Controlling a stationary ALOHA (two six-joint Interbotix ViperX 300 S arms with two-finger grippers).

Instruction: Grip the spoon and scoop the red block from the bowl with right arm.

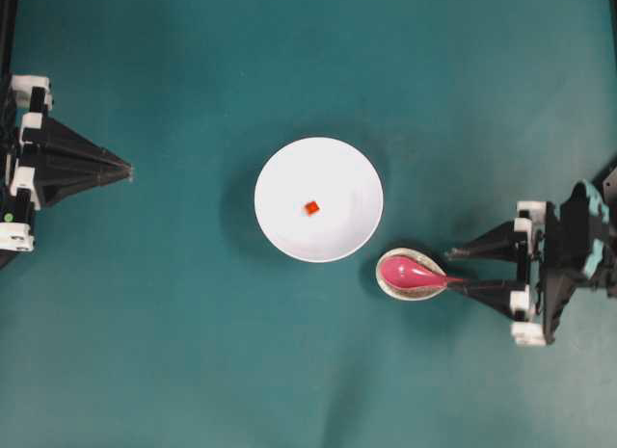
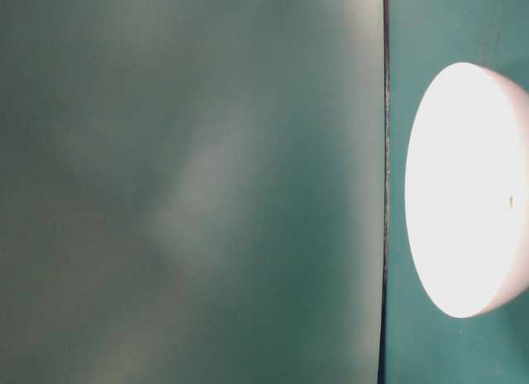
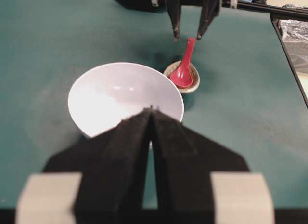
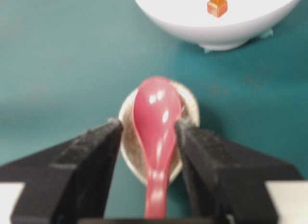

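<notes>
Right gripper [image 4: 147, 137] spread wide, straddling spoon [image 4: 156, 118] handle on spoon rest [image 1: 412, 275], lower right. Left gripper [image 1: 128, 171] clenched, far left. Red block [image 1: 311, 208] in bowl [image 1: 280, 226], centre.

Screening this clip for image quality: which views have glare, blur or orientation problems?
Table-level view: turned on its side, the bowl blown out to featureless white, the rest a hazy teal blur. Right wrist view: soft focus on the spoon and the right pincer fingers. Left wrist view: left pincer blurred up close. Overhead view: evenly lit, the red block clear.
</notes>
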